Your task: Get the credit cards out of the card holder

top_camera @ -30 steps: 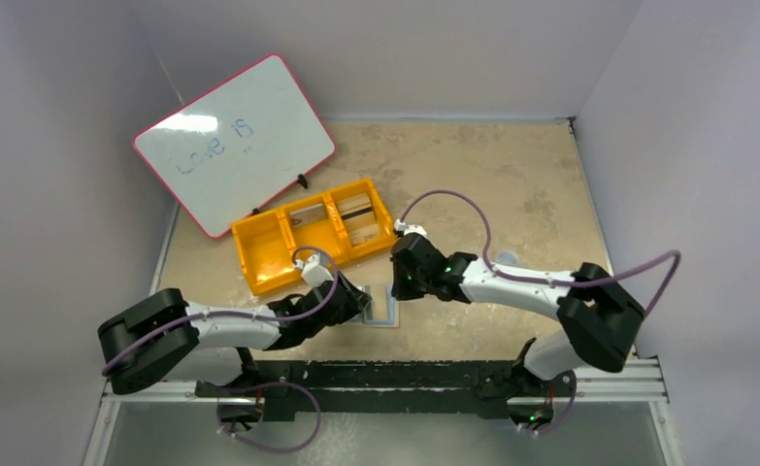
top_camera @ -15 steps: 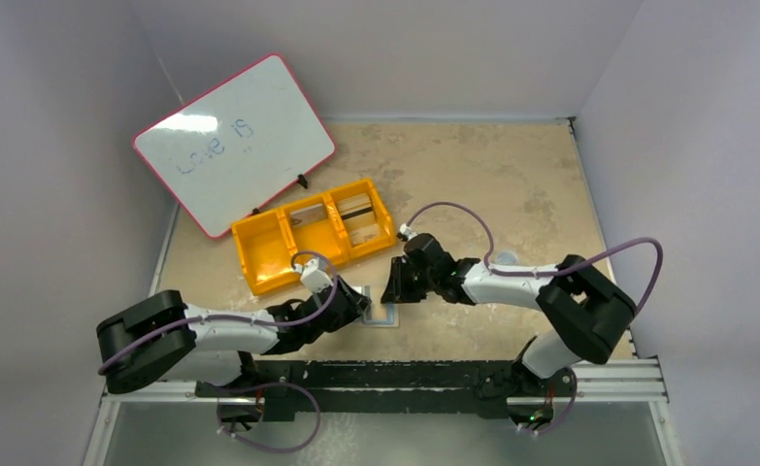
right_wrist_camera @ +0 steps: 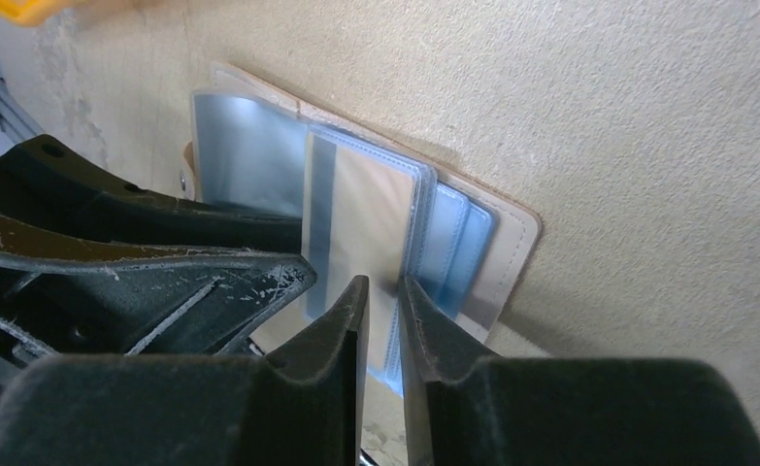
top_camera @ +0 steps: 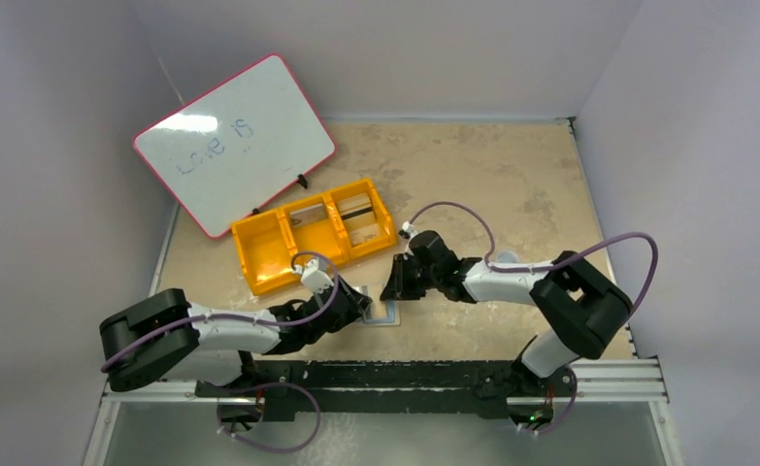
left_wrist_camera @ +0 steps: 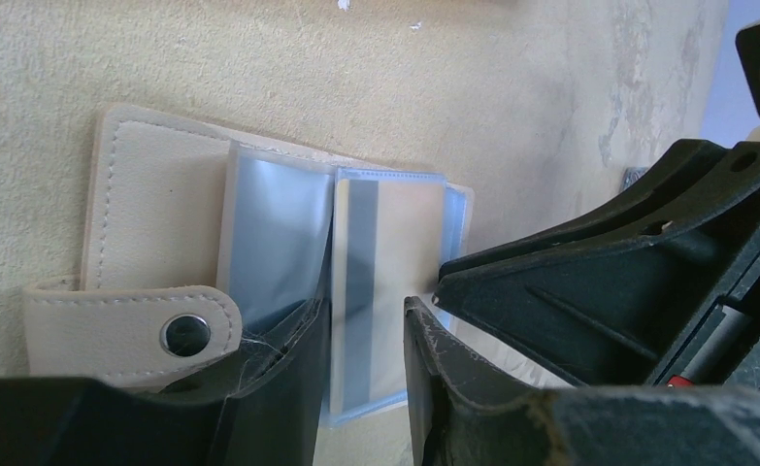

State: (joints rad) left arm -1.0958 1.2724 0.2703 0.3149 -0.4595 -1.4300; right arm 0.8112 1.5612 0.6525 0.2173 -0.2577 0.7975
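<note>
Tan leather and pale blue plastic fill both wrist views. The card holder (left_wrist_camera: 152, 204) lies open and flat on the mottled beige table (top_camera: 512, 184), directly between the two pincers, which meet tip to tip over it. Its clear blue sleeves fan out from the middle fold. A tan strap with a metal snap (left_wrist_camera: 186, 335) lies just outside the left pincer's (left_wrist_camera: 366, 311) left finger.

The left pincer is open by about the width of one sleeve. Its two dark fingers straddle the sleeve that holds the credit card (left_wrist_camera: 395, 262), a tan card with a grey stripe down one long side. The card runs straight ahead from the gap between those fingers and sits fully inside its sleeve. The left finger's tip rests over the edge of the neighbouring empty sleeve. Nothing is clamped between the fingers.

The right pincer (right_wrist_camera: 383, 283) comes in from the opposite side, low over the table and touching or nearly touching the left pincer's outer finger. Its fingers are drawn almost together, with only a thin slit left. The near edge of the card's sleeve runs into that slit, but whether the pads actually press on it cannot be told.

Beyond the left pincer, further up the table, stands a yellow bin (top_camera: 259, 254), and past it a pink-rimmed whiteboard (top_camera: 235, 141).
</note>
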